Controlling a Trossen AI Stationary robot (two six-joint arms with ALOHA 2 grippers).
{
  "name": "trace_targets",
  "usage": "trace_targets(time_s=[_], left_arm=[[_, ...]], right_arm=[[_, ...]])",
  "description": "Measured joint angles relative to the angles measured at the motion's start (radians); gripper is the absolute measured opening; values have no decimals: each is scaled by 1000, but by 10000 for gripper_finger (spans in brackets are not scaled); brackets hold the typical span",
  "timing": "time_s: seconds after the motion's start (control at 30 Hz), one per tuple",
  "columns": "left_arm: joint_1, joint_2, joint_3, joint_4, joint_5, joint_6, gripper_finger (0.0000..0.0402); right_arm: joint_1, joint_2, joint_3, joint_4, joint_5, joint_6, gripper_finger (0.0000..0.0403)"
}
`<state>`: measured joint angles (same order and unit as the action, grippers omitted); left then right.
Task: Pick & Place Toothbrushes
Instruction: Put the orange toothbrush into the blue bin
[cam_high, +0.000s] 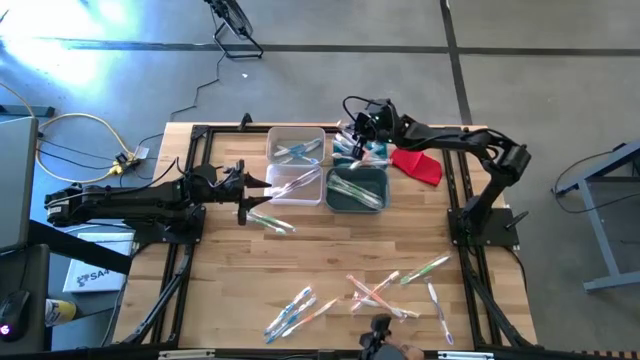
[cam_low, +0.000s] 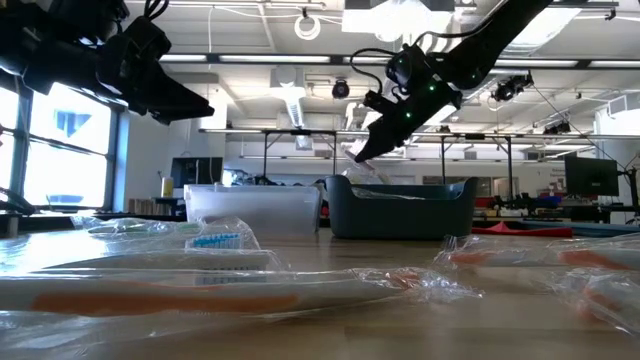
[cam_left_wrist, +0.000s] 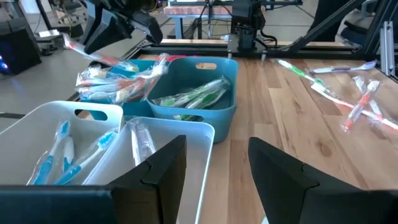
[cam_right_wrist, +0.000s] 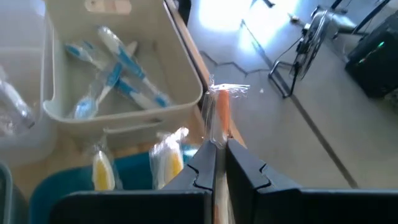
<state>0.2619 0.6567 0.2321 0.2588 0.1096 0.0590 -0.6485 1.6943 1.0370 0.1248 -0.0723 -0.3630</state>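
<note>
A pale wooden worktop (cam_high: 300, 262) carries four bins grouped at its far side: two white bins (cam_high: 296, 146) (cam_high: 295, 185), a dark bin (cam_high: 357, 188) touching the nearer white one, and a light blue bin (cam_high: 362, 152) behind it. A red cloth-like piece (cam_high: 417, 165) lies just beside the bins (toward the right arm's side). Wrapped toothbrushes (cam_high: 385, 290) lie scattered along the near edge, with two more wrapped toothbrushes (cam_high: 270, 222) lying side by side on the planks near the white bins.
</note>
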Motion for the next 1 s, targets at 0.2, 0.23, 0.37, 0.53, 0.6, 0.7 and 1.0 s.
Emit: trace_targets(time_s=[0.2, 0.23, 0.37, 0.53, 0.6, 0.7, 1.0], left_arm=[[0, 0, 0, 0, 0, 0, 171], [0, 0, 0, 0, 0, 0, 171], [0, 0, 0, 0, 0, 0, 171], [0, 0, 0, 0, 0, 0, 171], [0, 0, 0, 0, 0, 0, 171], [0, 0, 0, 0, 0, 0, 171], [0, 0, 0, 0, 0, -1, 171]], right_arm=[[-3, 0, 0, -45, -9, 3, 11], [-3, 0, 0, -52, -10, 3, 11], [-2, 0, 0, -83, -11, 3, 13], [-2, 0, 0, -91, -8, 3, 37], [-2, 0, 0, -92, -6, 2, 54], [-2, -1, 0, -92, -6, 2, 80], [33, -3, 0, -92, -9, -1, 122]])
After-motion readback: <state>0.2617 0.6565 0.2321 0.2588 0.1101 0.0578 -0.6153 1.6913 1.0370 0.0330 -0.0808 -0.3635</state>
